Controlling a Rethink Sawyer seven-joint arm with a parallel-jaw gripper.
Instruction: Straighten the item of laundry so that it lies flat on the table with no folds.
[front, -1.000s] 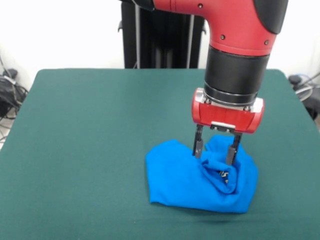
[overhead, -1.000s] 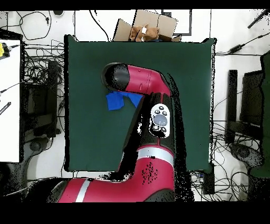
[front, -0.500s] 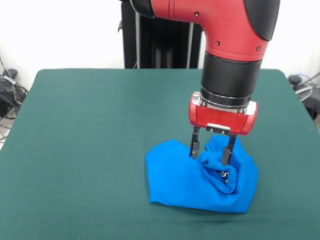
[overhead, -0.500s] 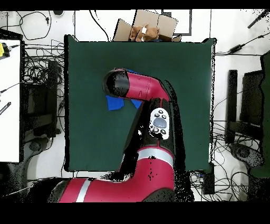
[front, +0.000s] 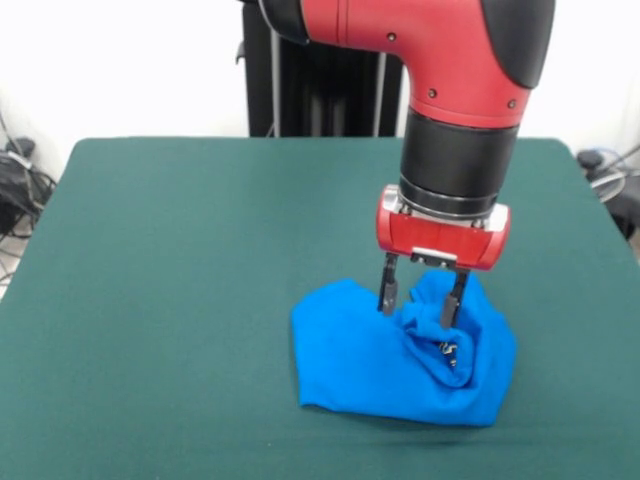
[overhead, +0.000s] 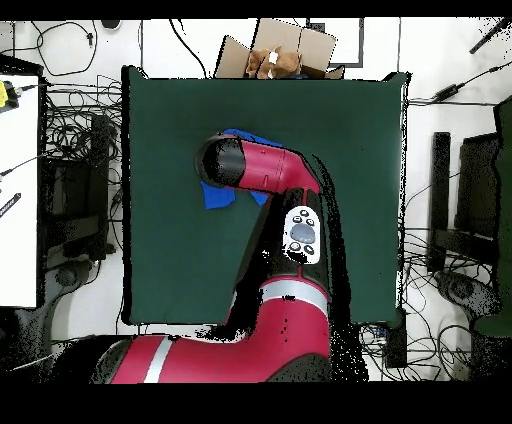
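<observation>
The item of laundry, a bright blue T-shirt, lies crumpled in a rounded heap on the green table, right of centre near the front edge. A raised fold bunches up on its right side. My gripper points straight down over that fold, open, with one finger on each side of the bunched fabric and the tips still above the cloth. From overhead, the arm hides the gripper and most of the T-shirt; only blue patches show round the wrist.
An open cardboard box sits just beyond the table's far edge in the overhead view. Cables and equipment surround the table on both sides.
The gripper has shifted a little to the left and slightly downward in the front view. The T-shirt's shape is unchanged.
</observation>
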